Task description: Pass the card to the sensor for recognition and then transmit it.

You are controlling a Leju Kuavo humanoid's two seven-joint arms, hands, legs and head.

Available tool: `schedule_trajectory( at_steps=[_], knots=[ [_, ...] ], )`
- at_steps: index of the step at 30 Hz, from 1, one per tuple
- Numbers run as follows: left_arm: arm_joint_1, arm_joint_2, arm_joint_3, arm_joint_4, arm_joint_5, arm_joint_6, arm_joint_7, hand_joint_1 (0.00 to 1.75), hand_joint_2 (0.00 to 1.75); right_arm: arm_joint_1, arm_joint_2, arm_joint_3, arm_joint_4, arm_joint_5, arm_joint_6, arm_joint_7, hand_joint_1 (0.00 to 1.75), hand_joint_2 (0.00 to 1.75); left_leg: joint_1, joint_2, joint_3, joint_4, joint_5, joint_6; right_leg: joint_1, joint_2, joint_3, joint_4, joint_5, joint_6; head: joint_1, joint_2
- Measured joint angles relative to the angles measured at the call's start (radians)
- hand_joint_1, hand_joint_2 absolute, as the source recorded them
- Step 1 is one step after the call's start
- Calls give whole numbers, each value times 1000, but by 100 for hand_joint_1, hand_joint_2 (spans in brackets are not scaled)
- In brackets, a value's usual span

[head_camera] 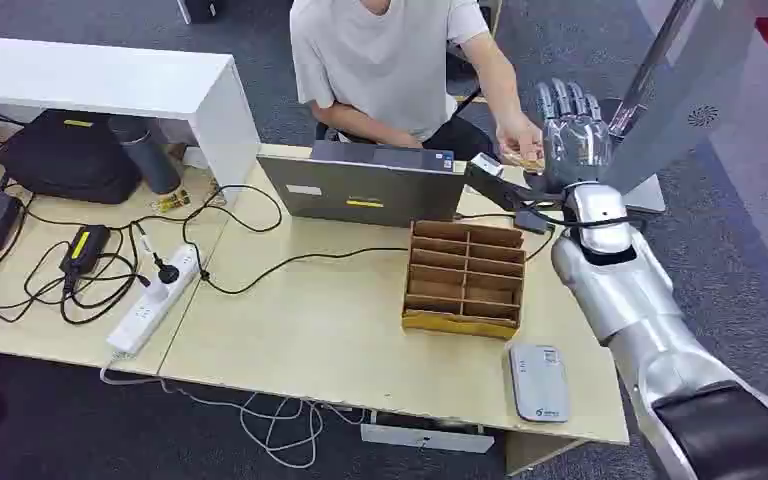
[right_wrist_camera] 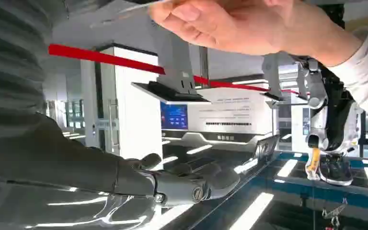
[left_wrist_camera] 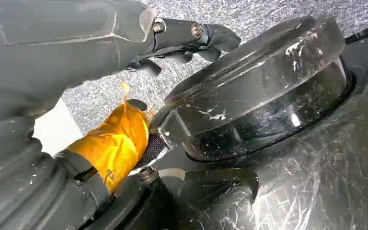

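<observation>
Sitting on table (head_camera: 290, 330), compartmented wooden organizer (head_camera: 464, 276).

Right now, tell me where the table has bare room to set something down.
The widest bare patch lies on the table between the power strip and the wooden organizer, in front of the laptop. A smaller strip lies left of the card reader. The left end, around the cables, is crowded.
</observation>
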Motion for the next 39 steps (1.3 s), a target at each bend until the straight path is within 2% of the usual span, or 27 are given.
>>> schedule_trajectory(
  at_steps=[15,23,26,29,33,39],
  knots=[
    [0,0,2,15,-1,-28,-3,0,175,18,0,1,-1,-43,-18,-33,175,175,0,0,0,0,0,0,0,0,0,0,0,0,0,0],
    [-1,0,6,37,14,-82,-6,0,175,19,0,3,-1,-44,-22,-50,175,175,0,0,0,0,0,0,0,0,0,0,0,0,0,0],
    [1,0,6,41,20,-80,-15,0,175,37,-6,5,-6,-45,-43,-53,175,175,0,0,0,0,0,0,0,0,0,0,0,0,0,0],
    [7,-3,7,36,23,-46,-19,0,175,81,-37,7,-27,-53,-82,-70,175,175,0,0,0,0,0,0,0,-1,0,0,0,0,0,0],
    [18,-2,10,-6,43,26,-27,0,175,173,-116,-5,-88,-83,-130,-100,175,175,0,0,-1,0,-1,1,0,-1,0,-2,0,0,1,0],
    [32,28,11,-101,85,108,-37,0,175,380,-245,-97,-278,-124,-164,-138,175,175,-1,-1,-2,0,-2,1,1,-2,0,-2,0,0,1,0]
  ],
)
